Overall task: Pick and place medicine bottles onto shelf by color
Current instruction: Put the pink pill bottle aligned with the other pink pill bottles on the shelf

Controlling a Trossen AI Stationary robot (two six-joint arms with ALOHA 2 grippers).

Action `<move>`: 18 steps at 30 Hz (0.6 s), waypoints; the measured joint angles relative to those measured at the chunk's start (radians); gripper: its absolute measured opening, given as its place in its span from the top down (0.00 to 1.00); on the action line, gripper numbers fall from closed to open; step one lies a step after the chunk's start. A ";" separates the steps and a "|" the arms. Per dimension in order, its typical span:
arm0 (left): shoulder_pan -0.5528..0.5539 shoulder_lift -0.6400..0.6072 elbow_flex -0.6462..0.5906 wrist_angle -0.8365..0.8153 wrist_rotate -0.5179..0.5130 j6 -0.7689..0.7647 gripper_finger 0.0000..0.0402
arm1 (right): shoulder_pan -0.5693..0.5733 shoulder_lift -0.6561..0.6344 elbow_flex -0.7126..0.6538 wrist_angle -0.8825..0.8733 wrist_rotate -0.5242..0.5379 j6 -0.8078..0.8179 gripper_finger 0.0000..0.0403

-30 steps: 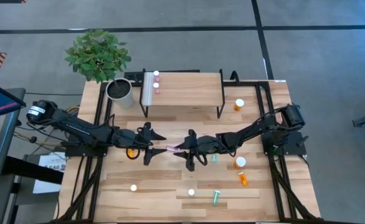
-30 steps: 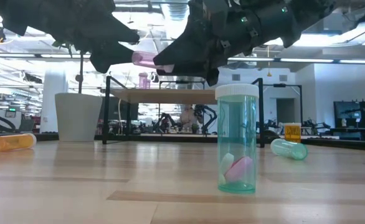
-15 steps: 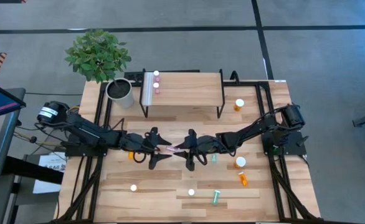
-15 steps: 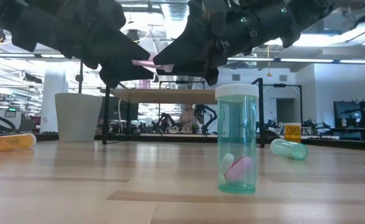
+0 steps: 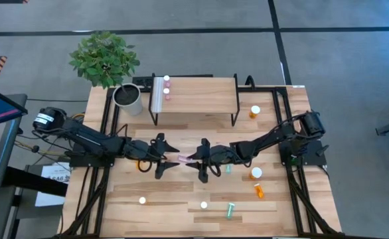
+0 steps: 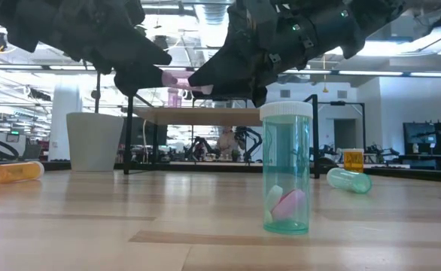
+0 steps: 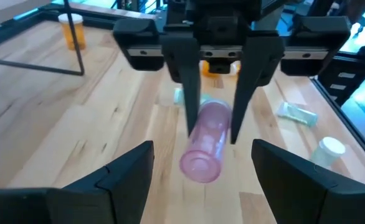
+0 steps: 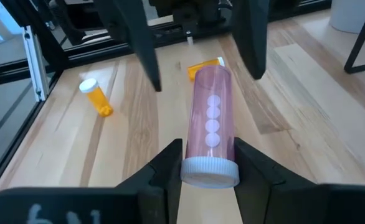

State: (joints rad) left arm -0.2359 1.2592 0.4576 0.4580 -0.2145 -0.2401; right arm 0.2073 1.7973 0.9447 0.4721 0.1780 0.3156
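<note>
A pink medicine bottle [image 5: 182,159] with a white cap hangs level above the table's middle, and my right gripper [image 5: 193,159] is shut on it. My left gripper [image 5: 166,159] faces it from the table's left and is open. Its two fingers [image 8: 142,50] stand on either side of the bottle's base end [image 7: 201,167] without touching it. The shelf [image 5: 194,96] stands at the far middle. Two small pink bottles [image 5: 166,86] stand upright on its left end. My right gripper pinches the pink bottle's white-capped end [image 8: 210,172] between its two fingers. The fingers come nearly level from the table's right and lie along the bottle. The bottle is lifted clear of the table and lies about level, its base pointing at my left gripper.
Loose bottles lie around. An orange one [image 5: 140,164] is under my left arm. More orange ones [image 5: 255,173] [image 5: 259,191] [image 5: 255,111] are at the right. Teal ones [image 5: 230,210] [image 5: 228,169] are near the front. A potted plant [image 5: 128,98] stands left of the shelf.
My left gripper has come toward the pink bottle's base end and sunk a little, so its open fingers now flank that end. My right gripper has kept the bottle still.
</note>
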 joint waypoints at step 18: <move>0.000 0.002 0.000 -0.005 0.027 0.009 0.72 | 0.002 -0.001 0.000 0.021 0.000 0.008 0.67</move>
State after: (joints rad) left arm -0.2363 1.2613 0.4576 0.4534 -0.1880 -0.2314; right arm 0.2089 1.7966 0.9447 0.4927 0.1783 0.3236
